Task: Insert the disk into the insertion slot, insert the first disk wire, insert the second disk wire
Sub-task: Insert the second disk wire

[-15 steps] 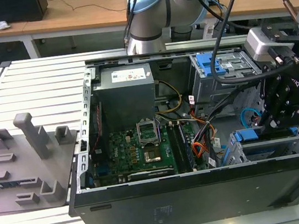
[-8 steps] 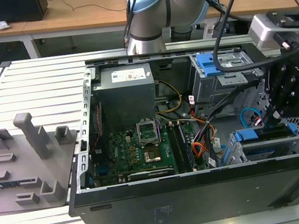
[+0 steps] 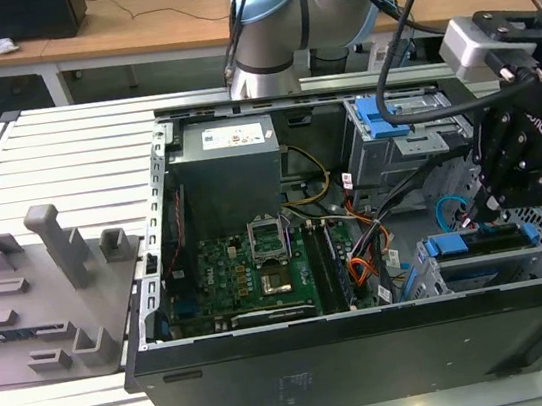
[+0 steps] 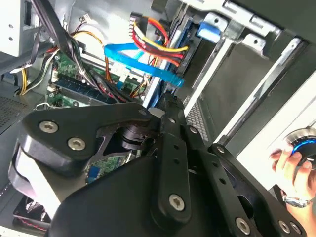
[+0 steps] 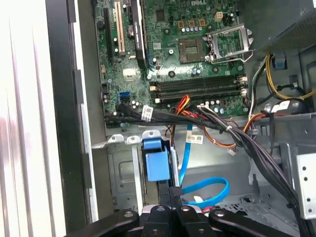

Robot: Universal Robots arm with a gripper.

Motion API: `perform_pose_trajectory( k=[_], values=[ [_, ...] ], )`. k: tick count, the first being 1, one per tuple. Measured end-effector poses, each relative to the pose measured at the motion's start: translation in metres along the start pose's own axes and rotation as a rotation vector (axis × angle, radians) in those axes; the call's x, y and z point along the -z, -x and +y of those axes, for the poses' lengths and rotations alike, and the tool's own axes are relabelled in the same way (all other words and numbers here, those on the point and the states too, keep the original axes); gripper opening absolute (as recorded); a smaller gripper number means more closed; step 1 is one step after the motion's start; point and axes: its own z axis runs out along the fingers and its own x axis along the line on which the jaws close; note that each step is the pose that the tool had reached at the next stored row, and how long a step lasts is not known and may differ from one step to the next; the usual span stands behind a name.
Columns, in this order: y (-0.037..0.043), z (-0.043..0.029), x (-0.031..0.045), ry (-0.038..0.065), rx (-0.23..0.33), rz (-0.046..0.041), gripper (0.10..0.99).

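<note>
One disk point(image 3: 486, 241) in its blue carrier already sits in the insertion slot point(image 3: 442, 281) at the case's near corner on the exterior view's right. Just above it, the gripper point(image 5: 174, 193) pinches a black plug on the blue data cable point(image 5: 205, 190). A slight misalignment could, I judge, bend the connector or snag the wire bundle point(image 5: 232, 133). Beneath the computer case point(image 3: 373, 350) lies a slatted aluminium table point(image 3: 62, 152); wooden desks point(image 3: 124, 22) stand behind.
</note>
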Motion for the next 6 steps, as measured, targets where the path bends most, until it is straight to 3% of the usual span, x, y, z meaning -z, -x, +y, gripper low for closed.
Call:
perform_pose_trajectory(
  k=[6],
  values=[
    [-0.0001,0.001,0.0,0.0,0.002,-0.0003,0.106]
  ],
)
